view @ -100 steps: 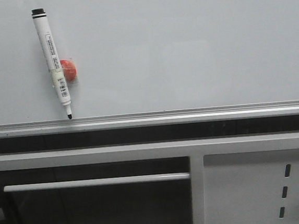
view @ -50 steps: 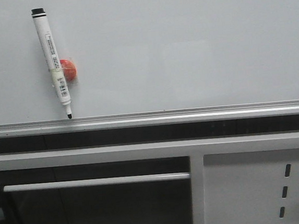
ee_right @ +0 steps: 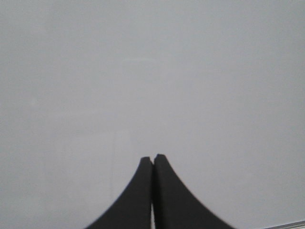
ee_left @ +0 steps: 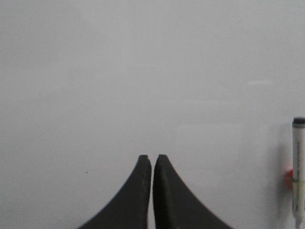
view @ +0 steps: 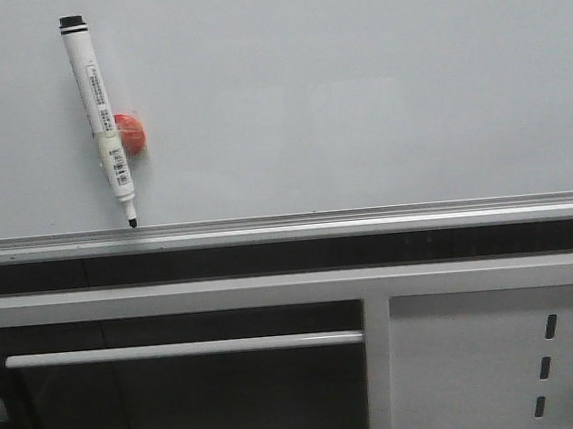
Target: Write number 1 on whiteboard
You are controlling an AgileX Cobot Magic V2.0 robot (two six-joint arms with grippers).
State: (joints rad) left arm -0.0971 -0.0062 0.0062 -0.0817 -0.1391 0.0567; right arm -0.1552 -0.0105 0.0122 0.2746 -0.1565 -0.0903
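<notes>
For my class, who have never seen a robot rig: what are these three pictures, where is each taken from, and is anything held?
The robot has two arms with fingers. The front picture looks forward at a whiteboard; a marker hangs on it beside a red magnet, tip near the rail. No number 1 is written yet. The other two pictures come from cameras on each wrist. The left gripper and right gripper both face the board, fingers closed together, holding nothing.

Front view faces the whiteboard (view: 356, 88) square-on, close up. Both wrist views face it too; the left shares the marker (ee_left: 299, 171), at ten o'clock in the front view (view: 98, 115).
</notes>
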